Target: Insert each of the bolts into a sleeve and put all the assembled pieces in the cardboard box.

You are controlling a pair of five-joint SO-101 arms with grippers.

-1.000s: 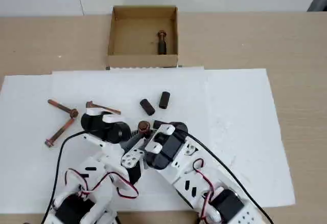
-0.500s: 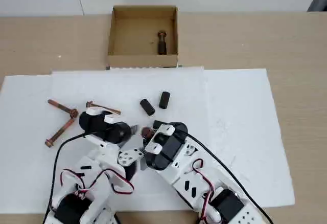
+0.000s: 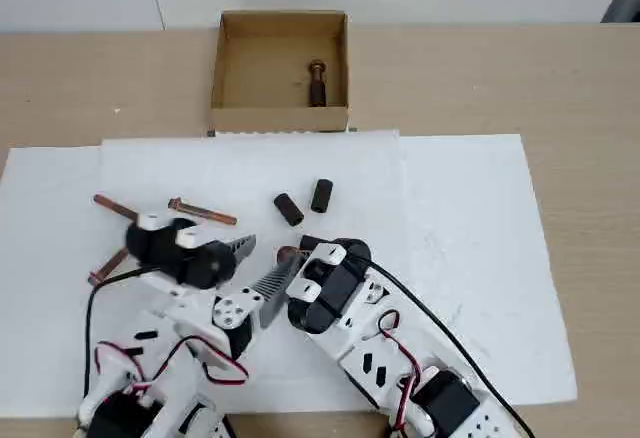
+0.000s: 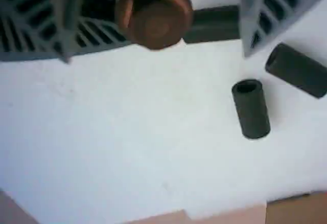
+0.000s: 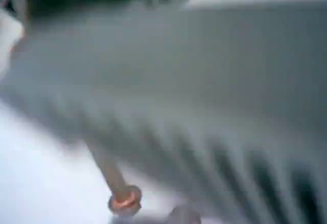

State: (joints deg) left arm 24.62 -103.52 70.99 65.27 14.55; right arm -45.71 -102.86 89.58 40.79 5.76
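My right gripper [image 3: 298, 254] holds a copper-headed bolt [image 3: 287, 255] with a black sleeve [image 3: 312, 245] on it, just above the white paper. In the left wrist view the bolt head [image 4: 153, 12] faces the camera. My left gripper [image 3: 270, 255] [image 4: 156, 50] is open, with one grey finger [image 4: 51, 19] on each side of the head and neither touching it. Two loose black sleeves [image 3: 288, 209] [image 3: 321, 195] lie on the paper just beyond, also seen as sleeves [image 4: 251, 109] [image 4: 299, 70]. The cardboard box [image 3: 280, 118] at the back holds one assembled piece [image 3: 317, 83].
Three loose bolts lie at the left of the paper [image 3: 450, 208]: a bolt [image 3: 203, 211], a bolt [image 3: 115, 206] and a bolt [image 3: 108, 268] partly under my left arm. A bolt [image 5: 124, 202] shows past a grey finger [image 5: 204, 106].
My left gripper has let go of the bolt head, opened and drawn back to the left. The right gripper has kept the bolt where it was.
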